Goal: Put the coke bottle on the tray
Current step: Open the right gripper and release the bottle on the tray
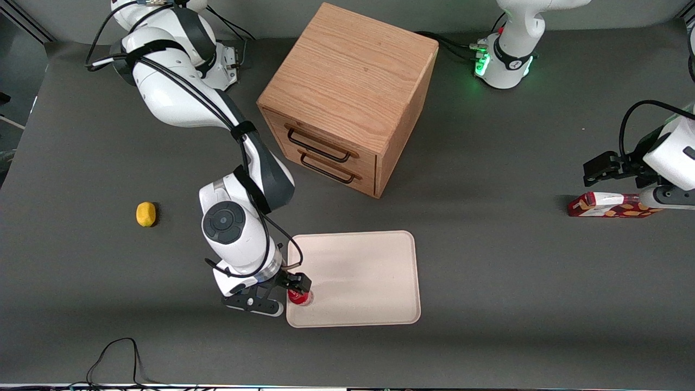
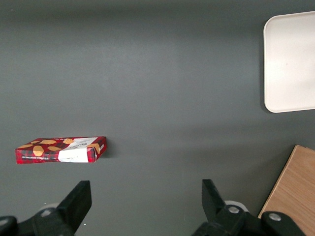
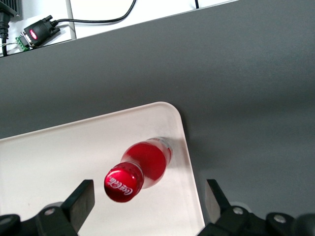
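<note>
The coke bottle [image 1: 300,296] stands upright on the cream tray [image 1: 364,277], in the tray's corner nearest the front camera on the working arm's side. In the right wrist view its red cap with white lettering [image 3: 124,183] points up at the camera, and the red body [image 3: 150,158] sits close to the tray's rim [image 3: 183,147]. My gripper [image 1: 290,294] hovers just above the bottle and is open. Its two dark fingers [image 3: 81,196] stand wide apart on either side of the cap, touching nothing. The tray's edge [image 2: 290,59] also shows in the left wrist view.
A wooden drawer cabinet [image 1: 347,98] stands farther from the front camera than the tray. A yellow lemon [image 1: 145,213] lies toward the working arm's end of the table. A red-and-orange carton [image 1: 608,205] lies toward the parked arm's end. A black cable [image 1: 117,353] loops at the near table edge.
</note>
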{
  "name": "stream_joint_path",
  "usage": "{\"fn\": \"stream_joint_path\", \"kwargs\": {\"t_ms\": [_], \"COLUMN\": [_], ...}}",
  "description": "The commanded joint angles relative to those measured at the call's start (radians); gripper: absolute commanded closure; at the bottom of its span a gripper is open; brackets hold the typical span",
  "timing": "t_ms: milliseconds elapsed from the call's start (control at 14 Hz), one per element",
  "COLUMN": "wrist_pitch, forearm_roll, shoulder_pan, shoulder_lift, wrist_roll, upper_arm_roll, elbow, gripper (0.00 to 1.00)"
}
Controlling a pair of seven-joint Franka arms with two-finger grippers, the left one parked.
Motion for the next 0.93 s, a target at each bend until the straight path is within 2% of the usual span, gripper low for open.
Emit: {"fn": "stream_joint_path", "kwargs": {"t_ms": [0,357,571,786,857], "wrist_pitch": [-0.015,-0.172,-0.207,-0.204,-0.205], "forearm_roll": [-0.029,-0.021,-0.006,0.098,0.100], "shoulder_pan": [0.008,0.001,-0.027,-0.112,-0.125], "shoulder_lift": [0.006,-0.087,-0.307,-0.605,-0.680], "wrist_roll": [0.037,0.038,0.009,-0.211,-0.251], "upper_arm_roll": [-0.005,-0.005,-0.007,-0.016,-0.030], "elbow": [0.032,-0.016,-0.289,-0.619,-0.699], "gripper": [0.00,0.00,0.00,0.00,0.00]}}
